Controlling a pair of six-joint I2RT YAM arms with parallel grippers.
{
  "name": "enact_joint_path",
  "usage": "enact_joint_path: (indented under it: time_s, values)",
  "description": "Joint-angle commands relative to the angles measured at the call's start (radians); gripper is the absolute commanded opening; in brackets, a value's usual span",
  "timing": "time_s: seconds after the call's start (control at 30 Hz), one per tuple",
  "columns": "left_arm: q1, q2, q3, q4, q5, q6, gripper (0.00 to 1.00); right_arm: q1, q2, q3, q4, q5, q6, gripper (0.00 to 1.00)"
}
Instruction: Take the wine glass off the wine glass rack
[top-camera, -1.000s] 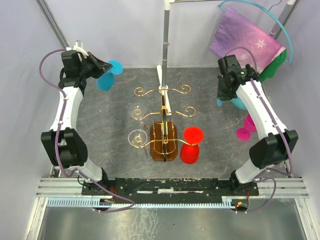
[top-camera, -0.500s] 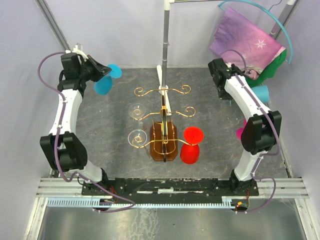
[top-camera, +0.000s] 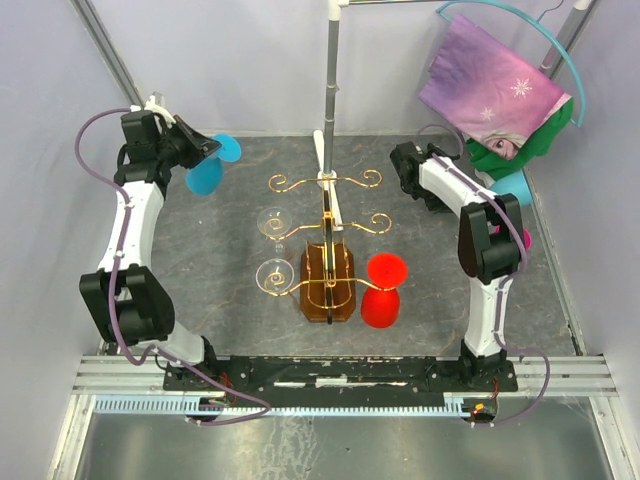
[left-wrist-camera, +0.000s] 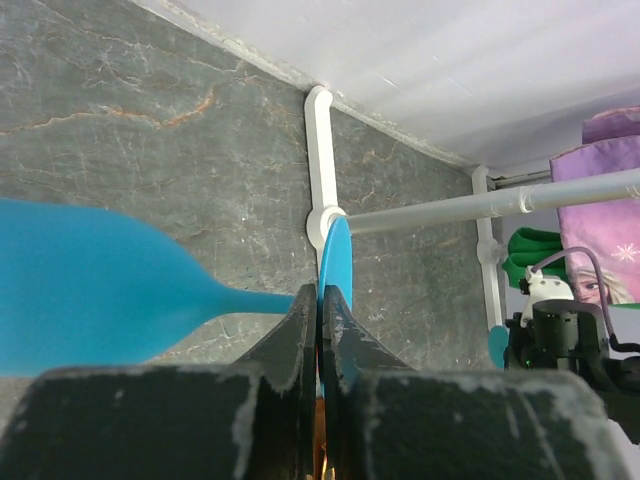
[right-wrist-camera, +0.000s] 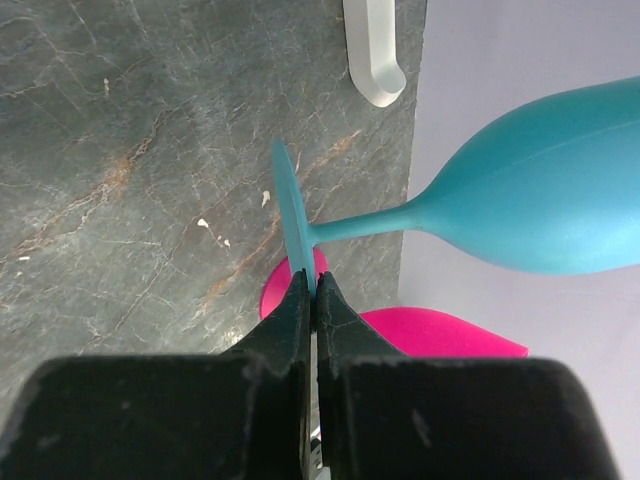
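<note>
Both arms carry glasses away from the rack (top-camera: 327, 262), which stands in the middle of the bench (top-camera: 220, 290). Over the past second the right arm folds its far joint inward toward the rack's back scrolls. Its teal glass (right-wrist-camera: 540, 200) swings outward to the right-hand wall, above a pink glass (right-wrist-camera: 440, 335). The right end effector (right-wrist-camera: 310, 285) is pressed together on the thin edge of the teal glass's foot. The left end effector (left-wrist-camera: 320, 295) pinches the blue glass (left-wrist-camera: 100, 290) by its foot the same way and has eased it slightly lower and toward the front. Both glasses are well apart from the rack, so the lifting-off looks done for these two, and setting them down likely remains. Two clear glasses (top-camera: 272, 222) and a red glass (top-camera: 382, 290) are at the rack's scroll arms.
</note>
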Motion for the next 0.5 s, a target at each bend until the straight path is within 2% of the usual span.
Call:
enact_joint_path:
  time_s: [0.0, 0.47]
  values:
    - [0.010, -0.047, 0.009, 0.013, 0.006, 0.042, 0.03, 0.001, 0.023, 0.003, 0.005, 0.077, 0.054, 0.00]
    - [0.010, -0.029, -0.005, 0.039, 0.037, 0.024, 0.03, 0.006, 0.201, 0.040, -0.069, 0.172, 0.147, 0.00]
